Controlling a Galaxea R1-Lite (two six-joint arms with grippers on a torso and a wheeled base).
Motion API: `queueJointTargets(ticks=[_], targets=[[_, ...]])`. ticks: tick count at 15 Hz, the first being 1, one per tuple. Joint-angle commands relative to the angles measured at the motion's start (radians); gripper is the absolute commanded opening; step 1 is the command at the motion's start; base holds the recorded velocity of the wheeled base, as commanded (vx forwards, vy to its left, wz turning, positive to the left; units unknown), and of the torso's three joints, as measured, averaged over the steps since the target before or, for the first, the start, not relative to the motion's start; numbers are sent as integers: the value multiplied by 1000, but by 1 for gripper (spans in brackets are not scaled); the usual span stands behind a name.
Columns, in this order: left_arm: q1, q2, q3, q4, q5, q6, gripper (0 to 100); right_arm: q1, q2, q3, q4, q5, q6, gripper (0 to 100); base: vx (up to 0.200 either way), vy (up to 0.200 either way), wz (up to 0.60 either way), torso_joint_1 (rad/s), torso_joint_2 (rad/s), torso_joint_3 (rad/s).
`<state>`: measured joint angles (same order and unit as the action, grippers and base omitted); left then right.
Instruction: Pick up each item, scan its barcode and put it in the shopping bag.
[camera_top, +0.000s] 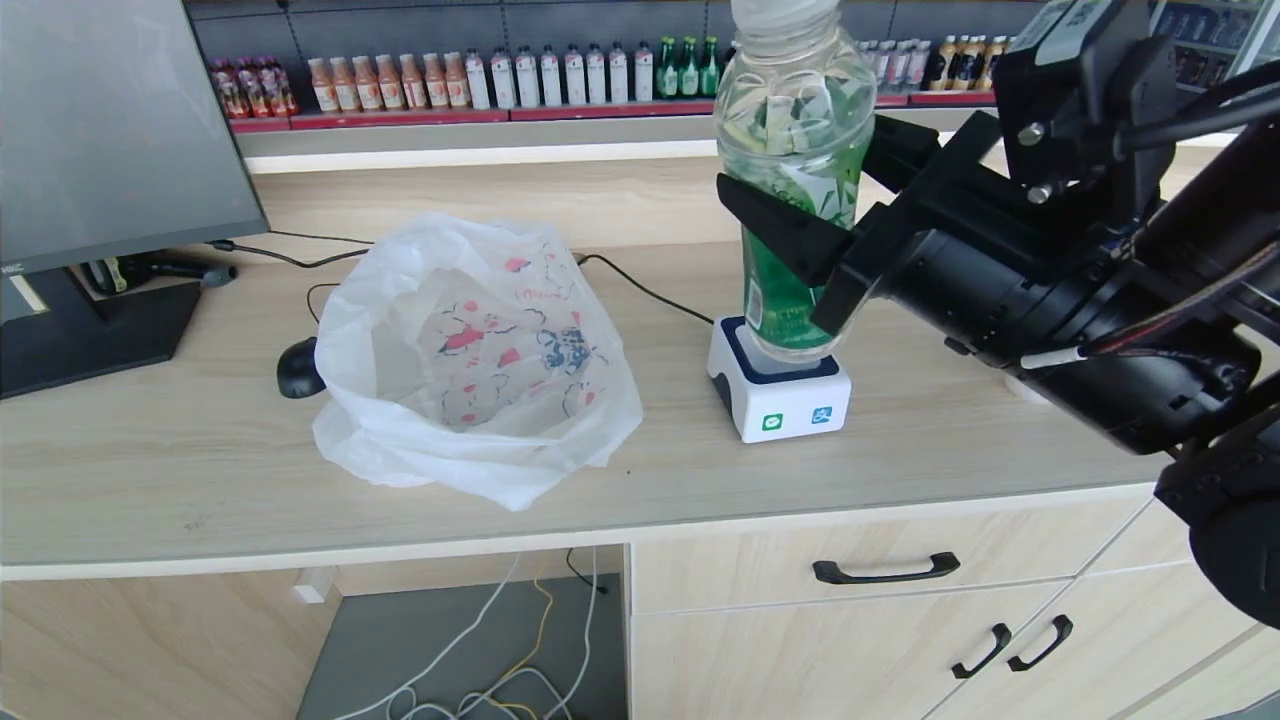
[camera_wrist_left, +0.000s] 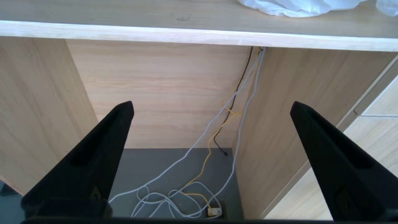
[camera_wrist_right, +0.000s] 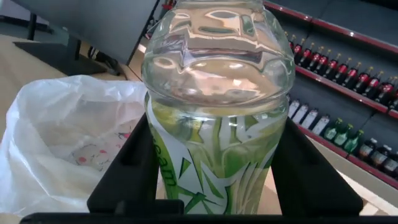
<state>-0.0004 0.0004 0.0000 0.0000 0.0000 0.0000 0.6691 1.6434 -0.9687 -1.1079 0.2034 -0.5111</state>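
The green-labelled bottle (camera_top: 795, 180) is upright in the right gripper (camera_top: 830, 195), jaws clamped round its middle, base right over the scanner (camera_top: 780, 395) (can't tell if it's touching). My worry is the trip to the shopping bag (camera_top: 470, 360). The plastic looks slick, so it could slip. A low swing could knock the scanner, and the floppy bag rim might fold shut. There's bare counter (camera_top: 900, 450) between scanner and bag, but the bag sits near the front edge. The left gripper (camera_wrist_left: 211, 162) hangs spread wide in front of the counter.
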Motion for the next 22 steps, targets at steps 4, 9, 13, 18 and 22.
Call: queueJointTargets(ticks=[4,9,13,18,22], targets=[[0,0,0,0,0,0,100,-36,52,-18,-3,71,-122,0,0,0,0,0,0,0],[0,0,0,0,0,0,100,-148,90,-67,-6,232,-259,0,0,0,0,0,0,0],[0,0,0,0,0,0,100,-270,156,-64,-63,447,-353,0,0,0,0,0,0,0],[0,0,0,0,0,0,100,-283,216,-41,-164,568,-422,0,0,0,0,0,0,0],[0,0,0,0,0,0,100,-273,227,-11,-170,614,-477,0,0,0,0,0,0,0]])
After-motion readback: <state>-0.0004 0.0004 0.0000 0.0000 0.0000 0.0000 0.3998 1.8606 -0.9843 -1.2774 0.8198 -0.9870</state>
